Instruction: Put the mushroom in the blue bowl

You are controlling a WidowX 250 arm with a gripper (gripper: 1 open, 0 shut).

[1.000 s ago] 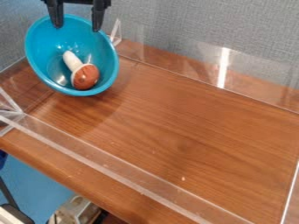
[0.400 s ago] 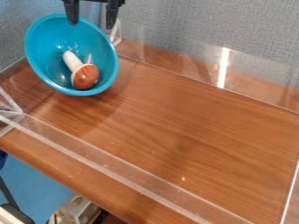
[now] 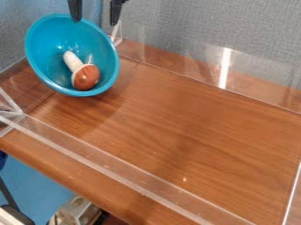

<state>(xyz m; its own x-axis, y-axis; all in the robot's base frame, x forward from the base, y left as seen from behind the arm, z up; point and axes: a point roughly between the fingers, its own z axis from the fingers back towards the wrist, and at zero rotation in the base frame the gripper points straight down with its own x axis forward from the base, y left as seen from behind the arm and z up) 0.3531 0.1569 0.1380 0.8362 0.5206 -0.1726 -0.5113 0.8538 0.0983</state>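
Note:
The mushroom (image 3: 80, 72), with a pale stem and reddish-brown cap, lies inside the blue bowl (image 3: 49, 42). The bowl is tilted, its mouth facing the camera, at the far left corner of the wooden table (image 3: 177, 123). Only the two dark fingertips of my gripper (image 3: 95, 8) show at the top edge, just above the bowl's far rim. They stand apart, open, with nothing between them and not touching the mushroom.
Clear acrylic walls (image 3: 223, 66) run around the table's edges, with a low one along the front (image 3: 106, 167). A grey backdrop (image 3: 223, 22) stands behind. The wood to the right of the bowl is bare.
My gripper has slid toward the top edge of the picture, away from the bowl's inside, so less of it shows. The mushroom and bowl have not moved.

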